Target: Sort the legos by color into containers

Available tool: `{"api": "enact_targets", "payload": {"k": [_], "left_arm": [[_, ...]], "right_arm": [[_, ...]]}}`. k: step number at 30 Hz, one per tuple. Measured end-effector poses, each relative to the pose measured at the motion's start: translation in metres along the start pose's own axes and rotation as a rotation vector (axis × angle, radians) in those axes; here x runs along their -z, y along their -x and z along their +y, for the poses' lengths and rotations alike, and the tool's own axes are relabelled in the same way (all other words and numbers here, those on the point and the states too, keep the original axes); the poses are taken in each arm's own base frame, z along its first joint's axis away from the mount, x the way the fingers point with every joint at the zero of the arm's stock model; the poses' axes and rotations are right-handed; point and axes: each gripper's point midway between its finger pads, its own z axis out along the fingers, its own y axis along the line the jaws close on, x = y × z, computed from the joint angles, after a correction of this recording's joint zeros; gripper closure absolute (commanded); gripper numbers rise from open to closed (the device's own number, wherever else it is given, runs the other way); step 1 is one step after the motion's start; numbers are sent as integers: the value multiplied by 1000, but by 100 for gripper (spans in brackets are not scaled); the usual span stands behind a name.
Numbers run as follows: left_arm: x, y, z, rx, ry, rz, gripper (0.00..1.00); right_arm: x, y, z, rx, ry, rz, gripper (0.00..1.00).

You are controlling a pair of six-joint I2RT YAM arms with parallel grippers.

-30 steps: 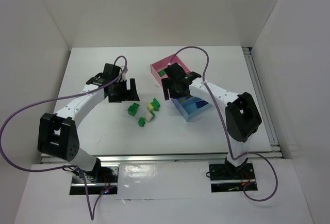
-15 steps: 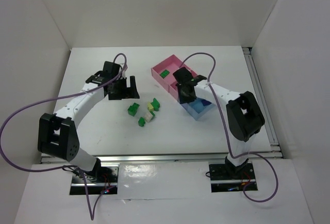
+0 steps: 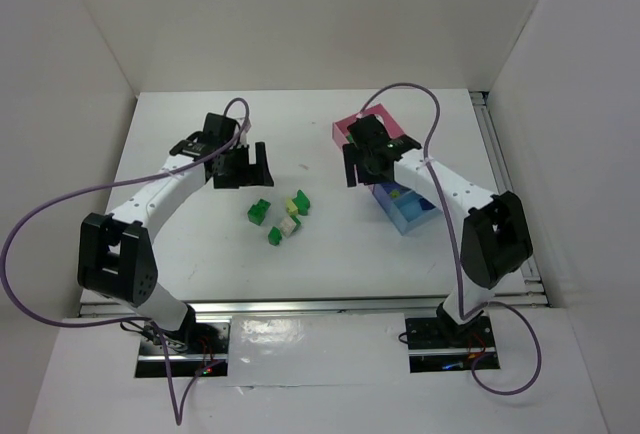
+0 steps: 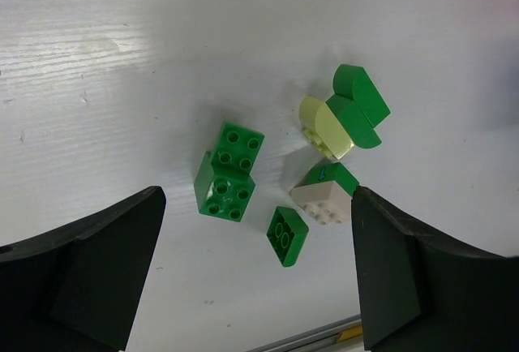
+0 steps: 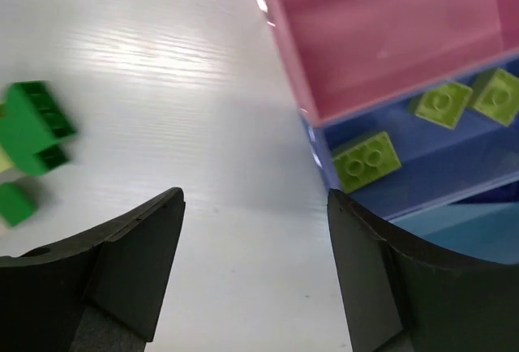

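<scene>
as jaws gape, l gripper (image 3: pixel 243 169) hovers by legos (image 3: pixel 259 210)

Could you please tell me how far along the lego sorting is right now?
Done: three yellow-green bricks lie in a blue compartment. In hand: nothing; the right gripper hangs open beside the containers, and the left gripper is open above the unsorted pieces. Left: dark green bricks, a pale yellow piece and a cream brick on the table.
</scene>
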Motion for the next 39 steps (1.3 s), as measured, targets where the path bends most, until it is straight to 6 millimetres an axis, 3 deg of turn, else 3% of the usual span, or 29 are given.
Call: {"api": "enact_targets", "payload": {"k": [4, 8, 11, 17, 22, 26, 29, 34, 39], "left_arm": [[3, 4, -2, 1, -2, -8, 2], [4, 7, -3, 0, -4, -13, 2], [4, 6, -3, 1, -2, -10, 2], [5, 4, -2, 2, 4, -2, 2], [5, 5, -1, 2, 9, -4, 2], [6, 5, 1, 2, 17, -4, 2], [7, 8, 2, 1, 27, -13, 2], [3, 10, 3, 3, 37, -7, 1], [-2, 11, 3, 6, 40, 5, 1]], "right_arm": [[21, 17, 30, 30, 85, -66, 31], [20, 21, 47, 10, 133, -60, 27], [4, 40, 43, -52, 135, -59, 20], [-43, 108, 23, -153, 114, -125, 15], [-92, 128, 30, -153, 145, -112, 15], [-125, 122, 50, -112, 234, -58, 17], [-127, 109, 69, -56, 302, -16, 18], [-103, 77, 103, 79, 427, 40, 23], [-66, 33, 110, 167, 508, 124, 24]]}}
